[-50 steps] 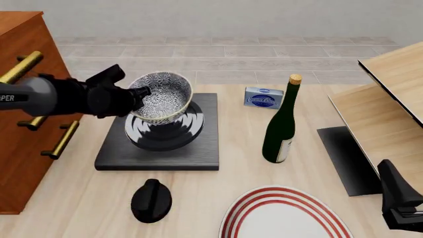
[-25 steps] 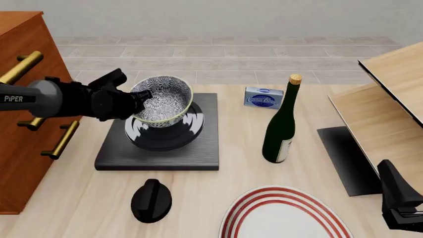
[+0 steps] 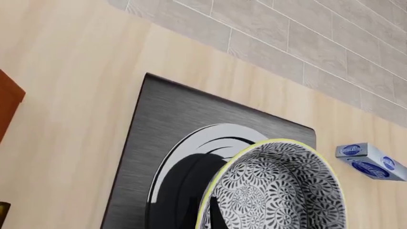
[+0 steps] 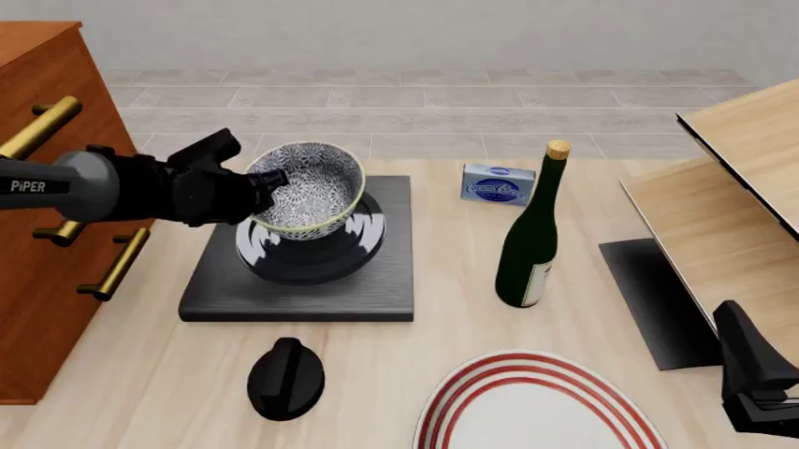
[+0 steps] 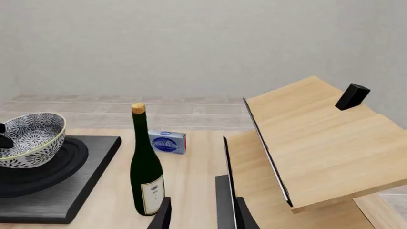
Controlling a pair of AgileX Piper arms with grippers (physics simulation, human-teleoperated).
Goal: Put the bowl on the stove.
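A: Where's your left arm rn?

B: It comes in from the left edge of the front view, nearly level, forearm passing in front of the wooden cabinet (image 4: 50, 215). The left gripper (image 4: 266, 183) is at the bowl (image 4: 310, 187), pinching its near-left rim; one fingertip (image 4: 276, 176) shows inside the bowl against the pattern.

A: And the bowl itself?

B: Tilted, opening leaning toward you and a bit left, held over the stove (image 4: 299, 271). It's above the silver rings; can't tell if its base touches the top. Your left wrist cam shows the same: bowl (image 3: 279, 191) over the ringed part of the stove (image 3: 159, 143), yellowish rim clear, dark fingers visible at the bottom edge there.

A: Right arm?

B: Parked low at the front-right corner of the table (image 4: 413, 337), well apart from the stove. The right gripper (image 4: 755, 374) is only partly in the front view, so can't judge it there. In the right wrist cam the right gripper (image 5: 200, 210) has two dark fingertips with a gap between them, nothing in it, so spread.

A: Anything close to the work area?

B: Green wine bottle (image 4: 530, 234) upright right of the stove, blue box (image 4: 499, 184) behind it, black knob-like object (image 4: 286, 378) in front of the stove, red-ringed plate (image 4: 537, 402) near the front edge, dark flat panel (image 4: 649, 299) at right by the tilted wooden boards (image 4: 736, 187).
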